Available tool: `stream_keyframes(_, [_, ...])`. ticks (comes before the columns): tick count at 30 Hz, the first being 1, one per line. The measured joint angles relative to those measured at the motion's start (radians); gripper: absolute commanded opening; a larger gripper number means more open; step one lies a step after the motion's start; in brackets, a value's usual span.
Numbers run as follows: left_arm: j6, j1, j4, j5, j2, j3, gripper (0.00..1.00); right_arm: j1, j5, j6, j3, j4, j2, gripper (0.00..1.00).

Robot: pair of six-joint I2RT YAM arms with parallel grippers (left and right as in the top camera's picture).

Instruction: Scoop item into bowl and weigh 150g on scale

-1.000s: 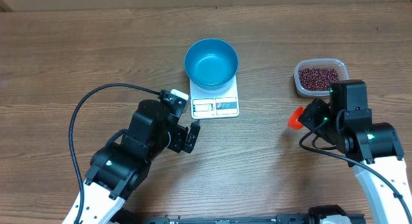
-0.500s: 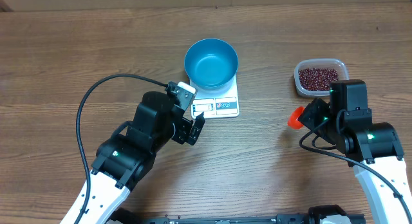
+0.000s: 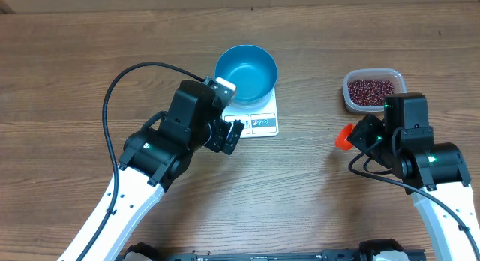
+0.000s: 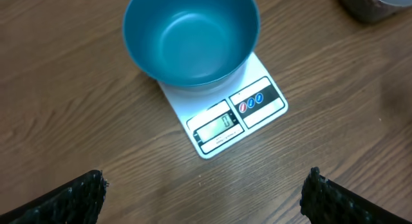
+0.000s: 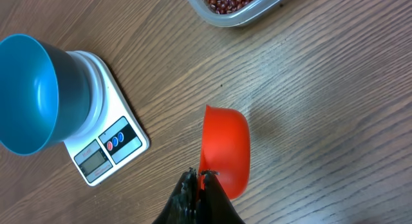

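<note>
The empty blue bowl (image 3: 246, 73) stands on the white scale (image 3: 262, 124), whose display window faces the table's front. My left gripper (image 3: 232, 137) hovers just left of the scale's front strip. In the left wrist view it (image 4: 203, 199) is wide open with nothing between its fingers (image 4: 67, 199), and the bowl (image 4: 191, 37) and scale (image 4: 257, 108) lie ahead. The red-brown beans (image 3: 370, 89) fill a clear tub at the right. My right gripper (image 5: 201, 176) is shut on the handle of an empty red scoop (image 5: 225, 150), held above the table between the scale and the tub.
The clear tub (image 3: 401, 79) sits at the back right, just beyond my right arm. A black cable (image 3: 112, 103) loops from the left arm over the left half of the wooden table (image 3: 75, 58).
My left arm has swung forward and to the right, bringing its open gripper up to the scale's front left corner. The right arm and scoop have not moved.
</note>
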Motion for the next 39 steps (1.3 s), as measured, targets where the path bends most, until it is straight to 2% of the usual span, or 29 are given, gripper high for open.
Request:
stream_keyframes(6, [-0.062,0.000,-0.002,-0.023,0.000,0.000,1.00,0.000,0.000,0.000,0.000,0.001,0.000,0.04])
stream_keyframes(39, [-0.063,0.000,0.001,-0.024,0.000,0.000,1.00,0.000,0.000,0.000,0.000,0.000,0.000,0.04])
